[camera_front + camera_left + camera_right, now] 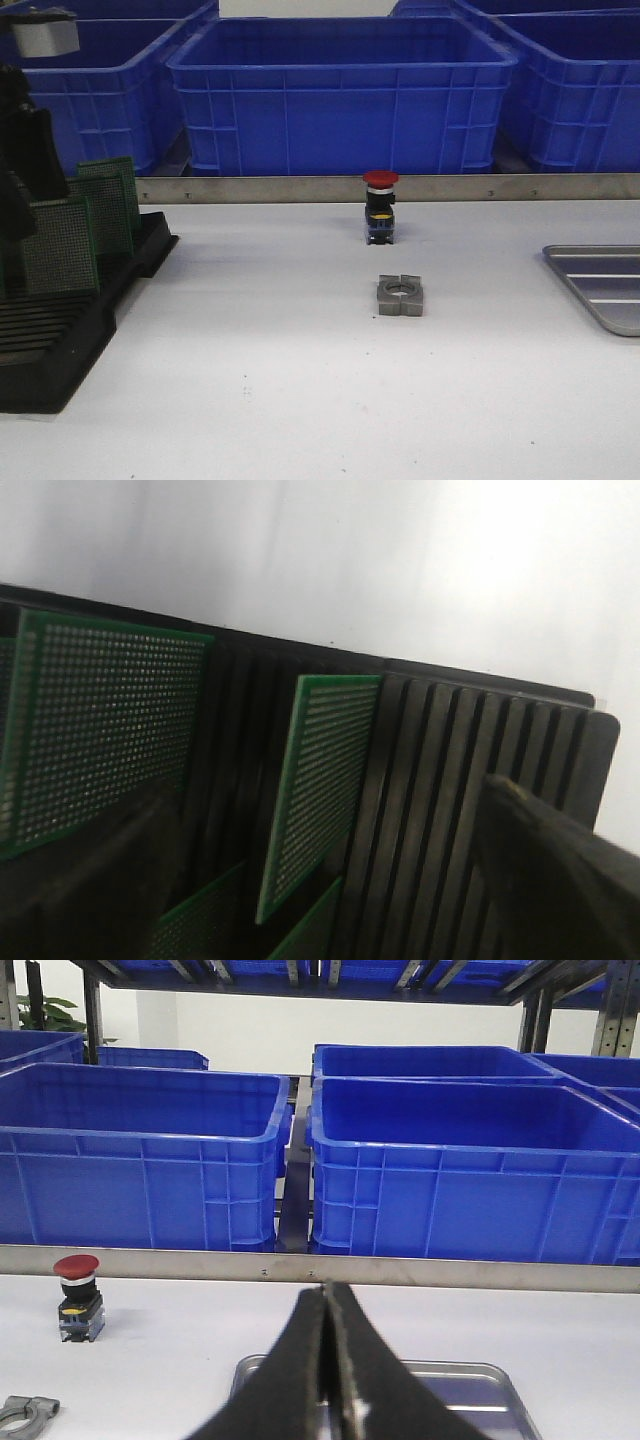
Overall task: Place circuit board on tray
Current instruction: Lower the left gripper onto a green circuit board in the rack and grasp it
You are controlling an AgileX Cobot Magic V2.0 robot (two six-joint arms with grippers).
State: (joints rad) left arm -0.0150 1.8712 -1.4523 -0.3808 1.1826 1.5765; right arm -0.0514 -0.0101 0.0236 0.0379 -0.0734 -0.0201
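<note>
Green perforated circuit boards (62,245) stand upright in the ribbed black plastic rack (60,340). The left gripper (330,880) hovers just above that rack, its dark fingers (560,880) spread wide around one board. Well to the rack's right lies the silver-grey metal tray (600,285), rounded at its corners; the right gripper (328,1360) hangs over it, rubbery jaws pressed together
</note>
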